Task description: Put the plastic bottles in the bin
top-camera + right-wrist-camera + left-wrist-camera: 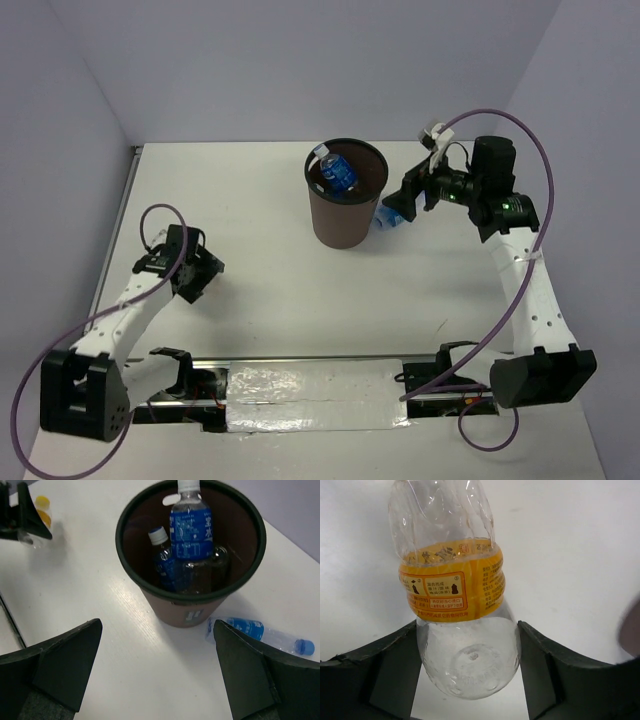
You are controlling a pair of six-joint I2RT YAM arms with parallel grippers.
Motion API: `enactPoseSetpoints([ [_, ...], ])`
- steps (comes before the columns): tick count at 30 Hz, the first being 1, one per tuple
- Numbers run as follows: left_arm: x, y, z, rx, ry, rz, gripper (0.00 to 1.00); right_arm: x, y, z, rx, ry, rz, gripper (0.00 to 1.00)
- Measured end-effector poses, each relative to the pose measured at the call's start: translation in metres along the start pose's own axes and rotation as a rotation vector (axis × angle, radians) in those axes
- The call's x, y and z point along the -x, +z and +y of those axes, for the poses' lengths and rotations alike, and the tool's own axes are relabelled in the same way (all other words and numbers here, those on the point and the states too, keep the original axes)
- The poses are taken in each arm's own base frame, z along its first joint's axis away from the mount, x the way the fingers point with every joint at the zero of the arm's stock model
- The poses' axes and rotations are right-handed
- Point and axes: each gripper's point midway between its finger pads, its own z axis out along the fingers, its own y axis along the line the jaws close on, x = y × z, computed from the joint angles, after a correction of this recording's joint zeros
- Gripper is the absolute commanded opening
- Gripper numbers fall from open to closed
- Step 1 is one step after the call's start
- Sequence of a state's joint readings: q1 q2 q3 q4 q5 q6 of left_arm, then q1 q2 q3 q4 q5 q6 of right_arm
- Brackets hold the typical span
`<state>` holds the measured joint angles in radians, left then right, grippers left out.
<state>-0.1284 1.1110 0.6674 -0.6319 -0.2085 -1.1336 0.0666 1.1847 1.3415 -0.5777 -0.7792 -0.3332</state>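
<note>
Item 1. Left gripper (198,272): low over the white table (250,190), left of centre. Its fingers (390,670) press both sides of the base of the orange-labelled bottle (452,587), holding it. The bottle is clear, is held off the table and has its base towards the wrist camera.

Item 2. Bin (340,225): round, brown, black-rimmed and upright at mid-table. Inside, a leaning blue-labelled bottle (190,527) with a white cap rests against the far wall. A second blue-labelled bottle (162,557) stands beside it. A third clear bottle (212,565) sits at the right (cap hidden, so its kind cannot be told).

Item 3. Fallen blue-labelled bottle (260,632): on its side on the table, just right of the bin's foot.

Item 4. Right gripper (157,625): raised near the bin's right side, jaws spread wide, nothing between them.
</note>
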Motion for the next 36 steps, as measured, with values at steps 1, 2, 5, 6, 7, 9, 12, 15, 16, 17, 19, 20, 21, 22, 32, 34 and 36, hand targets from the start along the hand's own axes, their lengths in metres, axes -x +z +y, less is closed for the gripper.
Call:
enactPoseSetpoints([
  [1,0.003,-0.007,-0.011,-0.064,0.005,-0.012,0.23,-0.007,-0.003,-0.001,-0.005,0.009,0.013,1.00],
  [2,0.007,-0.016,-0.023,-0.138,0.019,-0.024,0.23,-0.014,-0.006,-0.003,-0.011,0.013,0.021,0.99],
  [5,0.011,-0.046,-0.066,-0.376,0.073,-0.039,0.23,-0.035,-0.016,-0.010,-0.029,0.046,0.054,0.98],
  [6,0.011,-0.057,-0.082,-0.454,0.102,-0.038,0.23,-0.042,-0.019,-0.013,-0.034,0.054,0.063,0.98],
  [7,0.008,-0.071,-0.102,-0.547,0.137,-0.030,0.23,-0.046,-0.021,-0.014,-0.038,0.061,0.070,0.98],
  [9,0.001,-0.102,-0.141,-0.730,0.224,-0.025,0.23,-0.055,-0.022,-0.012,-0.031,0.071,0.084,0.97],
  [12,-0.016,-0.160,-0.204,-0.968,0.380,-0.008,0.23,-0.065,-0.022,-0.007,-0.016,0.082,0.097,0.97],
  [15,-0.028,-0.220,-0.270,-1.173,0.529,-0.020,0.22,-0.069,-0.024,-0.005,-0.016,0.088,0.102,0.97],
  [16,-0.030,-0.232,-0.288,-1.222,0.563,-0.032,0.23,-0.070,-0.025,-0.005,-0.017,0.089,0.103,0.97],
  [17,-0.034,-0.246,-0.307,-1.267,0.603,-0.041,0.23,-0.071,-0.025,-0.004,-0.019,0.092,0.104,0.97],
  [19,-0.040,-0.258,-0.338,-1.320,0.655,-0.061,0.24,-0.071,-0.027,-0.004,-0.022,0.092,0.104,0.97],
  [20,-0.044,-0.261,-0.350,-1.332,0.679,-0.063,0.26,-0.071,-0.027,-0.004,-0.022,0.092,0.105,0.97],
  [21,-0.048,-0.261,-0.362,-1.342,0.704,-0.071,0.28,-0.073,-0.027,-0.004,-0.023,0.095,0.106,0.97],
  [22,-0.052,-0.257,-0.372,-1.341,0.723,-0.070,0.36,-0.074,-0.027,-0.003,-0.026,0.097,0.109,0.97],
  [32,-0.103,-0.180,-0.405,-1.158,0.870,0.032,0.92,-0.102,-0.025,-0.020,-0.144,0.245,0.159,0.98],
  [34,-0.106,-0.176,-0.402,-1.136,0.888,0.036,0.99,-0.108,-0.023,-0.026,-0.183,0.306,0.165,0.98],
  [36,-0.108,-0.178,-0.402,-1.136,0.894,0.031,0.99,-0.111,-0.018,-0.036,-0.226,0.382,0.161,0.98],
])
